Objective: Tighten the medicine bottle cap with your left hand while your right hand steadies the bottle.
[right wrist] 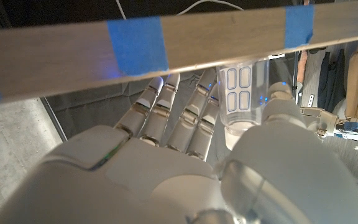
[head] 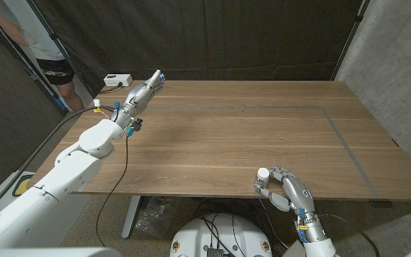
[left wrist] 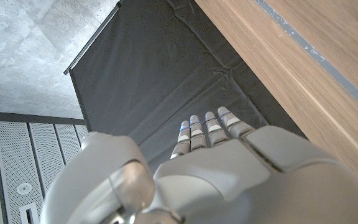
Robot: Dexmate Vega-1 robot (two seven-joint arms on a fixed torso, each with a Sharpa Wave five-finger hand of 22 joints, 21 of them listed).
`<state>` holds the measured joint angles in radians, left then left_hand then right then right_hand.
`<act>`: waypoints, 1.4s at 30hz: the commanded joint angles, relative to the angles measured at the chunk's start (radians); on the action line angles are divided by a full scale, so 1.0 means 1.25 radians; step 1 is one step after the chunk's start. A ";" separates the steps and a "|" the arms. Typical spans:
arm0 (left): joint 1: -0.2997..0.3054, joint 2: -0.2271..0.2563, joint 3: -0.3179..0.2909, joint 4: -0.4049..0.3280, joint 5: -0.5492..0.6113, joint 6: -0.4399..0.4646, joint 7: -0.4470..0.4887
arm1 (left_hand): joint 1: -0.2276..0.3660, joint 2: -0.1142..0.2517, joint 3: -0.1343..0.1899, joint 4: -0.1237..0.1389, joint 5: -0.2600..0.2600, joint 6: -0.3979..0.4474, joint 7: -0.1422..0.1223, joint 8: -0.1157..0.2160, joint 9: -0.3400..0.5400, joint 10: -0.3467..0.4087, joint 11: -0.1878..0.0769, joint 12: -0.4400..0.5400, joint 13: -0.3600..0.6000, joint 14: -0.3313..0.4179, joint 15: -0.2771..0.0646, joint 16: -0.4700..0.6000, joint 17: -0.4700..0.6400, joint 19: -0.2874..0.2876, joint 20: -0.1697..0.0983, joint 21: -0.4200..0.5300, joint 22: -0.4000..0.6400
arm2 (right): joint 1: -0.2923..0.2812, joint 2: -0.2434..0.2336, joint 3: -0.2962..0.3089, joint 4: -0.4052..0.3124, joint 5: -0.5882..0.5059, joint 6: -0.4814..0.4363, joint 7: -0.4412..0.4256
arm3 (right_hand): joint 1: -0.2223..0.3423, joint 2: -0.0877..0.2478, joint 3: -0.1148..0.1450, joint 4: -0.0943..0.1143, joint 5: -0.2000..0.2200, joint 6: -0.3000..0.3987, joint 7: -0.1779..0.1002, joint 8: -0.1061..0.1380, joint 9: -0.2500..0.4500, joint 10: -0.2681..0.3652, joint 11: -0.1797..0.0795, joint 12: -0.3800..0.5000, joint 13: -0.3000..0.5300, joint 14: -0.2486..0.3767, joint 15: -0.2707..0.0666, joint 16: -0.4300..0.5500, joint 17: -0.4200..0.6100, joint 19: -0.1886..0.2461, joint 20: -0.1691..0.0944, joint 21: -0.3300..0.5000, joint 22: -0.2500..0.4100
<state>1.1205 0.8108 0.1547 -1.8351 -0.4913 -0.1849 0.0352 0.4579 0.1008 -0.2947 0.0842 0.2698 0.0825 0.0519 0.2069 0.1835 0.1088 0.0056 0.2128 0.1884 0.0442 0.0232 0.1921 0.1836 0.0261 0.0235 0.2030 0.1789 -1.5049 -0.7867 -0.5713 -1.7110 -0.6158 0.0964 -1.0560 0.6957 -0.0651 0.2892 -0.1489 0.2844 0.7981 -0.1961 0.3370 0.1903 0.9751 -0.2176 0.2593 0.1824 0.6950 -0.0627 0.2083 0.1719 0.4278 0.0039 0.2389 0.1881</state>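
The medicine bottle (head: 263, 175) is small, with a white cap, and stands close to the table's front edge right of centre. My right hand (head: 285, 190) is closing on it, fingers not yet gripping its body. In the right wrist view the translucent bottle (right wrist: 243, 94) sits between the fingers (right wrist: 166, 106) and the thumb of that right hand (right wrist: 185, 168). My left hand (head: 143, 93) is far off over the table's back left corner, fingers held straight and together, holding nothing. In the left wrist view the left hand (left wrist: 216, 168) points past the table edge (left wrist: 291, 68) toward a black curtain.
A white box (head: 118, 80) lies at the table's back left corner, just beyond my left hand. A person (head: 48, 43) stands behind the table at the far left. Grey tape lines (head: 277, 108) mark a rectangle on the wood. Cables trail along my left arm.
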 commanded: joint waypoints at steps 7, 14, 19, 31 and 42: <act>0.007 -0.012 -0.002 0.008 -0.002 -0.016 0.002 | 0.000 0.005 0.002 -0.001 -0.003 0.007 0.001 0.000 0.003 0.007 -0.008 -0.002 0.002 0.006 -0.006 -0.001 0.002 -0.008 0.003 -0.001 0.003 | -0.026 0.016 0.032 -0.063 0.029 -0.041 -0.016 | 0.102 0.051 0.051 -0.009 -0.004 0.120 -0.020 0.011 0.000 0.111 0.000 -0.011 0.001 0.096 -0.104 -0.010 0.001 0.025 -0.018 0.003 0.003; -0.001 -0.021 -0.001 0.001 -0.065 0.003 -0.033 | 0.002 0.006 0.003 -0.001 -0.003 0.007 0.000 -0.001 0.003 0.007 -0.007 -0.002 0.002 0.007 -0.006 -0.001 0.001 -0.006 0.006 0.000 0.003 | -0.077 0.057 0.081 -0.129 0.042 -0.083 -0.049 | 0.154 0.058 0.077 -0.012 -0.014 0.184 -0.020 0.026 0.004 0.187 0.000 -0.012 0.003 0.139 -0.108 -0.017 0.001 0.033 -0.027 0.000 0.002; -0.018 -0.020 0.006 0.003 -0.062 -0.002 -0.048 | 0.005 0.010 0.005 -0.002 -0.004 -0.002 0.001 -0.005 0.003 0.001 -0.003 -0.005 0.002 0.002 -0.004 -0.003 0.001 -0.015 0.010 -0.003 0.004 | -0.111 0.086 0.122 -0.175 0.023 -0.110 -0.048 | 0.169 0.063 0.085 -0.014 -0.015 0.188 -0.020 0.026 0.004 0.196 -0.002 -0.014 0.003 0.145 -0.114 -0.018 0.001 0.032 -0.030 -0.002 0.002; -0.055 -0.032 0.037 0.029 -0.056 -0.018 -0.077 | 0.014 0.017 0.010 -0.004 -0.006 -0.001 0.000 -0.005 0.003 0.004 -0.004 -0.004 0.002 0.005 -0.003 -0.002 0.001 -0.006 0.006 0.002 0.004 | -0.117 0.083 0.166 -0.266 -0.008 -0.179 0.000 | 0.188 0.062 0.094 -0.019 -0.016 0.191 -0.020 0.026 0.005 0.201 -0.003 -0.017 0.003 0.144 -0.116 -0.022 0.000 0.026 -0.030 -0.005 0.002; -0.052 -0.028 0.067 -0.003 -0.014 -0.062 -0.088 | 0.036 0.031 0.023 -0.012 -0.011 0.011 -0.001 -0.001 0.003 0.018 -0.009 -0.001 0.002 0.030 -0.001 0.005 0.000 0.018 0.017 0.010 0.004 | -0.057 0.075 0.174 -0.292 -0.008 -0.176 0.090 | 0.205 0.065 0.104 -0.016 -0.018 0.191 -0.019 0.023 0.005 0.204 -0.004 -0.022 0.003 0.146 -0.114 -0.023 0.001 0.027 -0.039 -0.006 0.002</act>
<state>1.0599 0.7721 0.2048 -1.8104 -0.5472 -0.2231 -0.0552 0.4936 0.1365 -0.2709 0.0716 0.2620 0.0859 0.0484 0.2030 0.1836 0.1188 -0.0041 0.2059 0.1883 0.0679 0.0214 0.1921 0.1813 0.0383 0.0418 0.2118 0.1789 -1.6306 -0.6866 -0.3747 -2.0285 -0.6208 -0.1102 -1.0389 0.7957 -0.1334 0.4009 -0.1776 0.2651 0.9114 -0.1073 0.3660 0.1926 1.1785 -0.1841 0.2311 0.1840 0.8653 -0.1122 0.1810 0.1710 0.4581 -0.0343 0.2321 0.1881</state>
